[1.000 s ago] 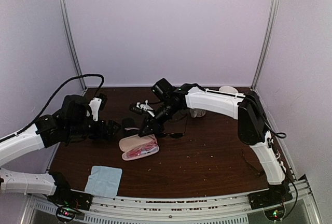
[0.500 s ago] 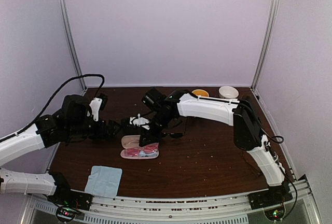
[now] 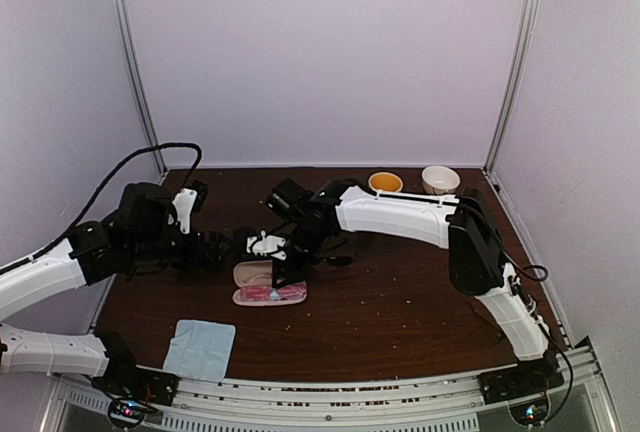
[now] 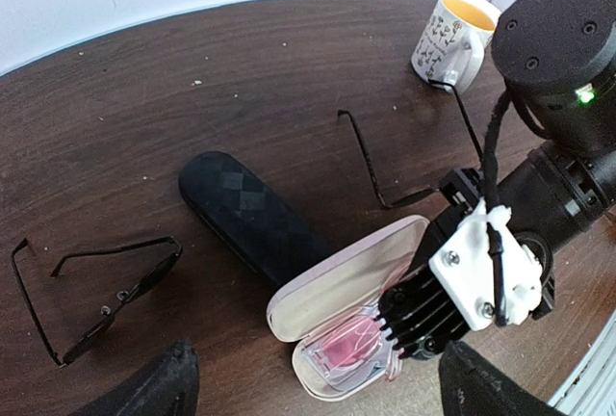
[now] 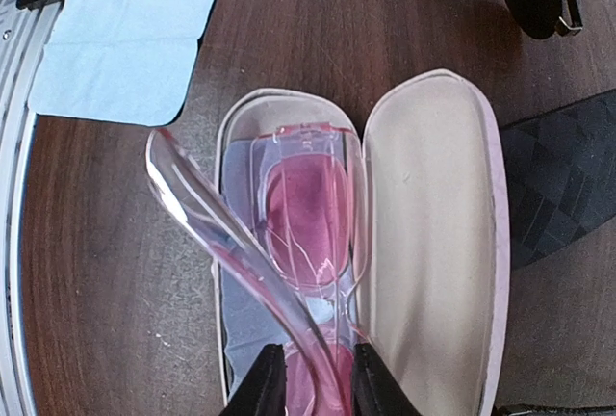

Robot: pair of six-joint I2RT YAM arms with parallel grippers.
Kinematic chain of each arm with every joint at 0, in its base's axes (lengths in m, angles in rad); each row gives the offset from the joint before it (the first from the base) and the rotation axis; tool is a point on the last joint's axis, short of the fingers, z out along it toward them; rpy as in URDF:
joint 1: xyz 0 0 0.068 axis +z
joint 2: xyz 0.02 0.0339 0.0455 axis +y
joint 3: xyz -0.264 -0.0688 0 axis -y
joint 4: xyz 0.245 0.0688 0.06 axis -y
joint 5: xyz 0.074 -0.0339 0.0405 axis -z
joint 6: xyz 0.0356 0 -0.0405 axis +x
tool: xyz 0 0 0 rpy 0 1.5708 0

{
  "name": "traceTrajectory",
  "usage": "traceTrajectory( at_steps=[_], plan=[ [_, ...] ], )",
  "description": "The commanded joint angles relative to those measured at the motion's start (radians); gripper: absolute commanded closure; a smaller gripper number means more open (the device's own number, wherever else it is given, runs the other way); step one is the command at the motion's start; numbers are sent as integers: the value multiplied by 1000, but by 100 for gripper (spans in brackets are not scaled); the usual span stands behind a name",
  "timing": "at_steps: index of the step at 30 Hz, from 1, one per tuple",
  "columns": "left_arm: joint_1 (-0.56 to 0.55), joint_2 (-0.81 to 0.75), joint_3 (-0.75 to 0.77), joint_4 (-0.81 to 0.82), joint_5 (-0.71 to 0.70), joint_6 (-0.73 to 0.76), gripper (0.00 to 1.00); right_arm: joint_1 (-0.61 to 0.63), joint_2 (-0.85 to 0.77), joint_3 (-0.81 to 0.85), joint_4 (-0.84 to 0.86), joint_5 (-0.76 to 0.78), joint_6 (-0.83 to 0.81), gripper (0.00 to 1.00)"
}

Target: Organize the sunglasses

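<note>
Pink see-through sunglasses (image 5: 303,206) lie in a smooth oval pink case (image 5: 433,243); right hand (image 5: 316,379) straddles one curved temple, grip unclear; left hand (image 4: 318,389) gapes, empty.

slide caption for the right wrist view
Pink sunglasses lie in the open pink case, one temple raised within the right gripper

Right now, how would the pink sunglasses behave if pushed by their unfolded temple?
The pink sunglasses look thin and light, so they probably shift easily in the open case. The unfolded temple is slim clear plastic; it likely flexes, perhaps snaps.
</note>
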State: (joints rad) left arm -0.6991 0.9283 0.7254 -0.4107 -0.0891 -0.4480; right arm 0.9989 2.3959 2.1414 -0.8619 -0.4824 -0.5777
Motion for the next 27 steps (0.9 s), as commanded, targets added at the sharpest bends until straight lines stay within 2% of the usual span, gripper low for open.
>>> traceTrajectory(
  at_steps=[1, 7, 17, 27],
  plan=[
    [6, -20, -7, 56, 12, -13, 11, 17, 8, -1, 2, 81, 13, 76],
    [6, -40, -25, 59, 12, -22, 11, 21, 10, -7, 25, 83, 67, 81],
    [6, -30, -37, 71, 14, -17, 11, 46, 46, -6, 57, 171, 164, 81],
    [6, 2, -28, 75, 21, -3, 12, 50, 8, -4, 66, 187, 219, 75]
  ],
)
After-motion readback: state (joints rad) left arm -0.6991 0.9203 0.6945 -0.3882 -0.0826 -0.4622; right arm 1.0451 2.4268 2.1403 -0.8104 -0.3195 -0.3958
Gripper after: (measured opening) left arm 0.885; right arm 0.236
